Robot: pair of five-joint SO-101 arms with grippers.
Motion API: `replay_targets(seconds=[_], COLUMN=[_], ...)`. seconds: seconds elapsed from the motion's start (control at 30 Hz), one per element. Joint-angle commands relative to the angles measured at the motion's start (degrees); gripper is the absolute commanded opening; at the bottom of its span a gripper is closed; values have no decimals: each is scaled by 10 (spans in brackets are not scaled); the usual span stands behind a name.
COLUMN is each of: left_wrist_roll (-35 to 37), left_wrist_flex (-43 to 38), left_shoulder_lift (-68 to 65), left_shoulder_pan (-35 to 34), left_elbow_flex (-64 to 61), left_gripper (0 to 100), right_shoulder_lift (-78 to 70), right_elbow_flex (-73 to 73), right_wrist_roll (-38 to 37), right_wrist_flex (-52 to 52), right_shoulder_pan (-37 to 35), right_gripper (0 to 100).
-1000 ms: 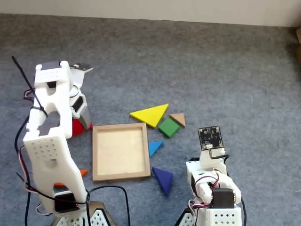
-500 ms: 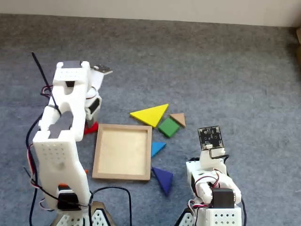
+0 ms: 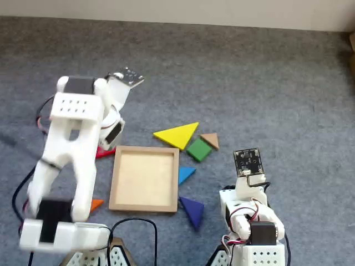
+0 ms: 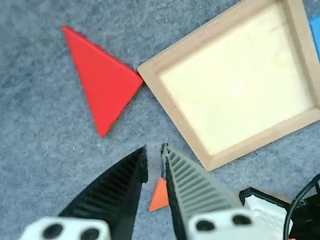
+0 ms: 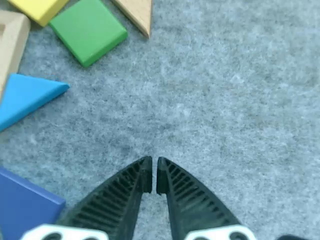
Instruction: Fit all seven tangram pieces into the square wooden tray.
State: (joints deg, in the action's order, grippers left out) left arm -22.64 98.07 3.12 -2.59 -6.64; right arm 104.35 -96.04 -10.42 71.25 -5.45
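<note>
The square wooden tray (image 3: pixel 117 178) lies at the centre of the high view on the worktop (image 3: pixel 277 83). The red triangle (image 4: pixel 102 82) touches its upper left corner. The left gripper (image 4: pixel 154 150) and the right gripper (image 5: pixel 150 167) both have clenched fingers and grasp nothing.
</note>
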Motion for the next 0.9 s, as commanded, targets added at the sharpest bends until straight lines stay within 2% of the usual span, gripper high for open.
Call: replay_targets(seconds=[0.0,0.17,0.23,0.37,0.5,0.6,0.67,0.87], left_wrist_roll=[6,6,6,6,8,38,54,59], left_wrist_flex=[-49,-129,-164,-211,-247,-291,-318,-375], left_shoulder_lift=[136,218,233,234,234,239,240,240], left_shoulder_pan=[-26,-110,-141,-183,-221,-251,-271,-289], left_elbow_flex=[-81,-189,-228,-280,-324,-360,-382,-447], left_gripper=[90,262,293,285,252,237,238,236], right_shoulder_lift=[7,7,7,7,8,6,3,-25], right_elbow_flex=[-85,-85,-85,-83,-15,41,73,185], right_wrist_roll=[-3,-2,-4,-4,-10,-83,-108,-99], right_wrist_flex=[4,4,4,0,-10,-58,-61,-61], right_shoulder_pan=[4,3,6,8,59,85,87,65], right_gripper=[33,33,33,33,34,34,34,35])
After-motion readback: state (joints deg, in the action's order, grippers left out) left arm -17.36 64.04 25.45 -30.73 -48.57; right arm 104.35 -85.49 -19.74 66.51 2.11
